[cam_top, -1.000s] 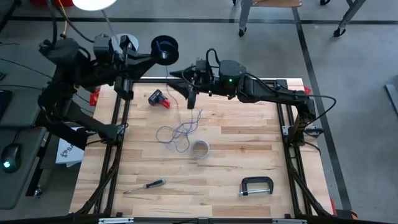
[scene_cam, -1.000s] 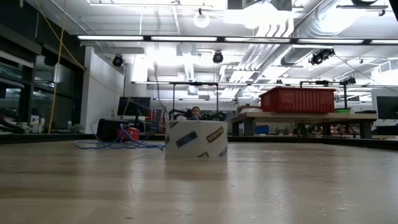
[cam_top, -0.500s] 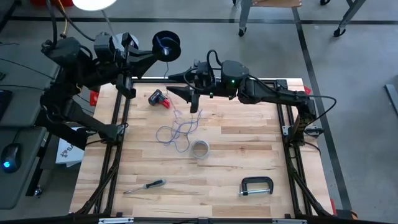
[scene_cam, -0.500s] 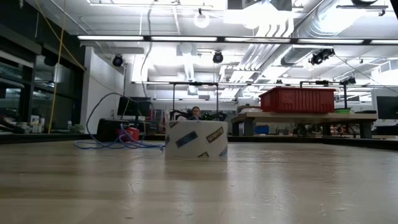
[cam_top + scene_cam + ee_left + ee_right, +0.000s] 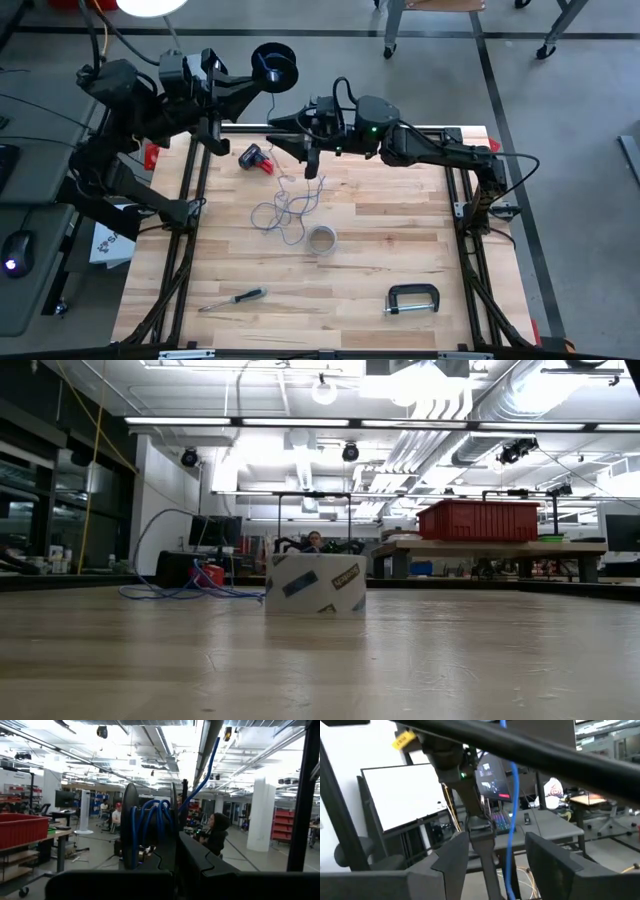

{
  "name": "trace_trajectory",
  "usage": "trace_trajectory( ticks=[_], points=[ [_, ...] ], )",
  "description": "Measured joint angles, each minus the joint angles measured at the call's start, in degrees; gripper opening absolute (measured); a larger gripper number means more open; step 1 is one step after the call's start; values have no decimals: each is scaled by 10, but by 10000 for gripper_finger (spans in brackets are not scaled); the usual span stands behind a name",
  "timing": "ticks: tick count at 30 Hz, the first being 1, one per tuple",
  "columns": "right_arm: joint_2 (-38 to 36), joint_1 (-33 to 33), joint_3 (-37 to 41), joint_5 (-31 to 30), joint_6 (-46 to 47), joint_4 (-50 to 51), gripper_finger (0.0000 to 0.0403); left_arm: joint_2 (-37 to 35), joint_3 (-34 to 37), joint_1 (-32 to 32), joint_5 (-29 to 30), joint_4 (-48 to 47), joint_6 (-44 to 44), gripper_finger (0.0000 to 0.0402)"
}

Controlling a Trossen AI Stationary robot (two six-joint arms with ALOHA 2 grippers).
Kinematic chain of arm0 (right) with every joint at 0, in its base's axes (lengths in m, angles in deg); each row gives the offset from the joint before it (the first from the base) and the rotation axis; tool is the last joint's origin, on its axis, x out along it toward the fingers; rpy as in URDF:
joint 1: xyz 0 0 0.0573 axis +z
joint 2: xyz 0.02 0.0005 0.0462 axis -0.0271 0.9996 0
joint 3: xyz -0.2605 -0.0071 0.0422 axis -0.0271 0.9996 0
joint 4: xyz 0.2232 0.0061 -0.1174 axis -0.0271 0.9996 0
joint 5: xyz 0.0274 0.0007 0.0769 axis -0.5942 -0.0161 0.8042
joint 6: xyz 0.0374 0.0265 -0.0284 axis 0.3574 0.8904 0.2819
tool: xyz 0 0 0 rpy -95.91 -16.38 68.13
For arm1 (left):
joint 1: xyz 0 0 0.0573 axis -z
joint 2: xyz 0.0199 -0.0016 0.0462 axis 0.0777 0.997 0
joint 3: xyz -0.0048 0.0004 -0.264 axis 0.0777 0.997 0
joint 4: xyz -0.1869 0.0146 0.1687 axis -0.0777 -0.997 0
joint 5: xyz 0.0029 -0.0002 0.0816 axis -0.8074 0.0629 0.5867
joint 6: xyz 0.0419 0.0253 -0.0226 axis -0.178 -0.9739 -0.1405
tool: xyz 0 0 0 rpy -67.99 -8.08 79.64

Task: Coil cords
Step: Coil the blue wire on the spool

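Cords (image 5: 284,212): more blue wound onto spool (image 5: 268,62), left gripper (image 5: 250,85) clenched on it, raised farther; right gripper (image 5: 312,160) fingers spread, guiding.

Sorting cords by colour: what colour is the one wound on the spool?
Blue cord, clearest in the left wrist view.

Cords (image 5: 285,213) lie loose mid-table (image 5: 400,235), tape roll (image 5: 321,239) just beside them toward the front. Screwdriver (image 5: 232,298) front-left, clamp (image 5: 412,298) front-right. Left hand (image 5: 262,72) holds a spool (image 5: 270,66) beyond the back edge; right hand (image 5: 295,140) hangs above the back edge, behind the cords.
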Motion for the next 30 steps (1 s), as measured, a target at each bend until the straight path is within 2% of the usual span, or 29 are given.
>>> trace_trajectory(
  ticks=[5, 8, 10, 14, 15, 21, 25, 30],
  points=[
    [3, 0, 0, -10, 3, -2, 184, 4, 0, -6, -1, 0, -1, 0],
    [3, 0, 0, -10, 0, -2, 167, 4, 0, -6, 0, 0, -11, 0],
    [3, 2, 0, -11, -16, -1, 135, 2, 0, -6, 2, -1, -19, 0],
    [3, 6, 0, -10, -31, 0, 24, -3, 0, -7, 10, 1, -22, 0],
    [3, 6, 0, -10, -31, 3, 15, -4, 0, -9, 13, 1, -22, 0],
    [-2, 5, 0, 2, -22, 45, 4, -14, -1, -18, 15, -19, -41, 0],
    [-23, 6, 0, 30, -33, 93, 2, -45, -38, -29, 20, -113, -14, 0],
    [-42, 6, 0, 88, -36, 113, 1, -73, -93, -42, 20, -268, 94, 0]
  ],
)
